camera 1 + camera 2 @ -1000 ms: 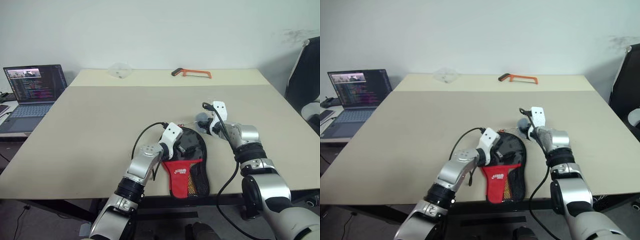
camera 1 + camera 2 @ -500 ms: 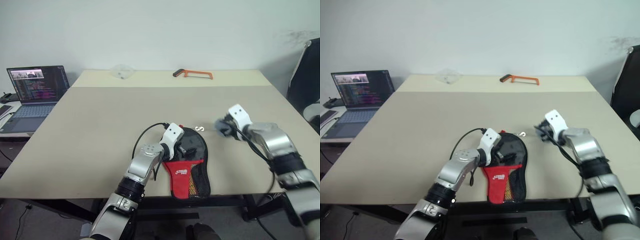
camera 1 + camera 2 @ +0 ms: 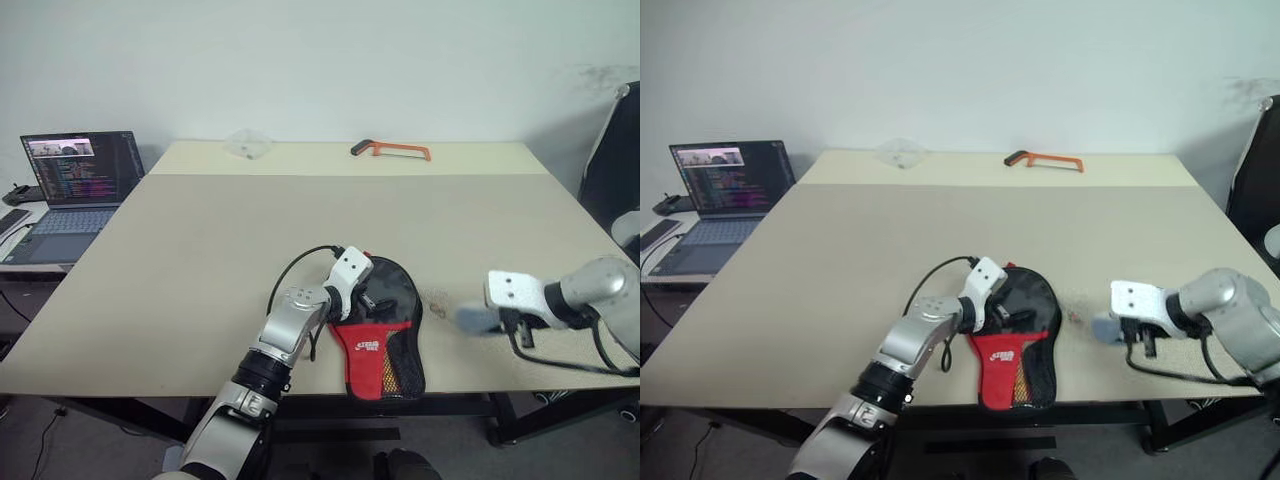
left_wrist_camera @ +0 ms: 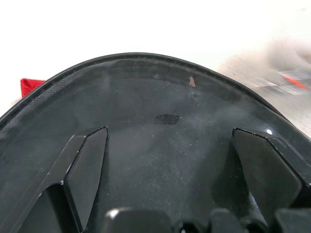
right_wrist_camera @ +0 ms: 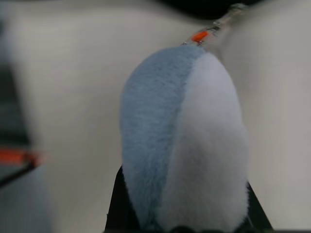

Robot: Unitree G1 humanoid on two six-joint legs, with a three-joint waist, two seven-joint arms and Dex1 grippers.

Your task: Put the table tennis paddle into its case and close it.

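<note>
Case [image 3: 385,320] under wide-open left claw [image 3: 362,301]; right claw [image 3: 478,318] well apart.

Beige table [image 3: 200,240] stood centre frame; open laptop [image 3: 70,185] at left edge, orange hacksaw [image 3: 392,150] and clear plastic item [image 3: 247,144] upper centre

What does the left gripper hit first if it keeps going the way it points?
Probably the case: the left gripper has open fingers right over its black upper part, seemingly almost touching.
</note>
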